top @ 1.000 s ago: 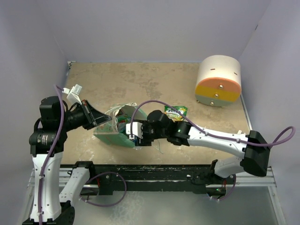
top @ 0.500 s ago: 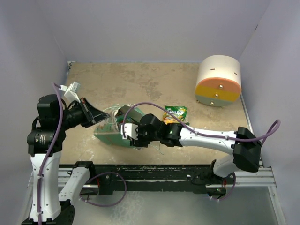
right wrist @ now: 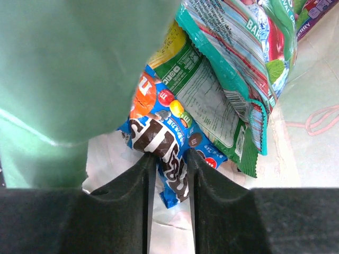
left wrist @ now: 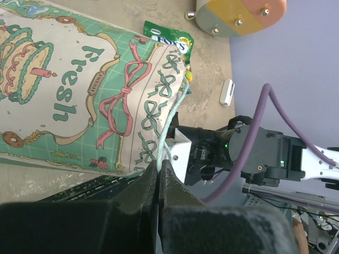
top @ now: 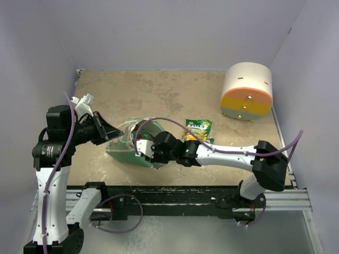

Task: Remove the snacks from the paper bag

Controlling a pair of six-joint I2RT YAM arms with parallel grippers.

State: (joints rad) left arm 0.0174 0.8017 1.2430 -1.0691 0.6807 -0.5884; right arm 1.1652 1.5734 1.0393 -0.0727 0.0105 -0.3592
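The blue packet (right wrist: pixel 164 140) lies deep in the bag (top: pixel 125 153), on its white inside. Its long axis runs straight away from the right gripper (right wrist: pixel 170 157). That gripper's fingers have only a narrow gap between them, and the packet's near end fills it, so I judge the gripper clamped on the packet. Just beside the blue packet, overlapping its far end, are a green packet (right wrist: pixel 206 95) and a teal packet (right wrist: pixel 238 47), both inside too.

The bag rests on its side on the table (top: pixel 132 95), patterned face up, with its mouth turned toward the right arm. The left gripper (left wrist: pixel 159 168) is closed on the cord handle at the mouth, fingers together with the cord pinched between them.

The exit line probably matters most. The packet should come out by drawing the right gripper back along the packet's own axis, rightward out of the mouth, while the left gripper anchors the bag by its cord handle. The neighbouring packets may drag along.

A yellow-green packet (top: pixel 198 127) already lies on the table beyond the right arm. The cylinder (top: pixel 246 91) stands well apart at the far right.
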